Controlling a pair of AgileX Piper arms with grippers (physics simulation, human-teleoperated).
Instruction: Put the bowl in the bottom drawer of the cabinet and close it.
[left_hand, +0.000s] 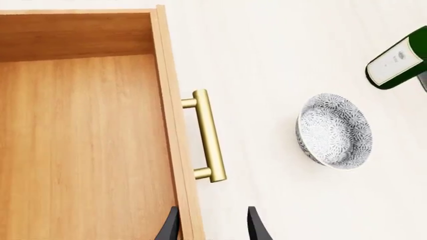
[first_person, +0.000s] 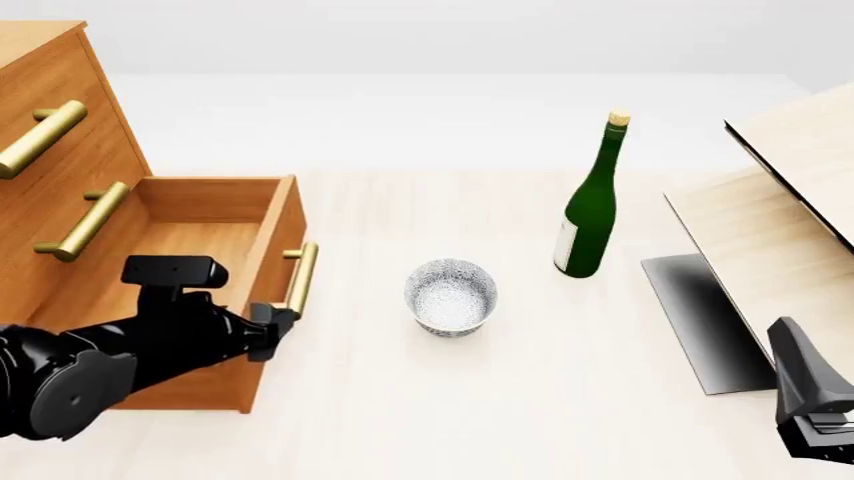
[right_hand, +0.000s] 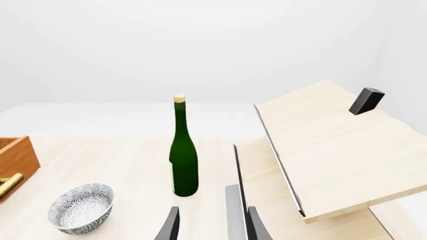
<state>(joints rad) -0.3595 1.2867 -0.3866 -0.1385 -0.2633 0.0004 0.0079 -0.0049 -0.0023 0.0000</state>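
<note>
The left gripper (first_person: 276, 325) sits nearest, at the front corner of the pulled-out bottom drawer (first_person: 200, 250) of the cabinet (first_person: 60, 110), its fingers (left_hand: 169, 227) parted either side of the drawer's front board and gripping nothing; the drawer shows only bare wood. Right of its brass handle (first_person: 302, 279), the bowl (first_person: 451, 296) stands upright on the pale table (first_person: 400, 400), with nothing in it. Farther right stand a green bottle (first_person: 589, 205) and pale wood boards (first_person: 787, 200), and the right gripper (right_hand: 212, 225) hangs low at the table's edge, fingers somewhat apart and holding nothing, against a plain white background.
</note>
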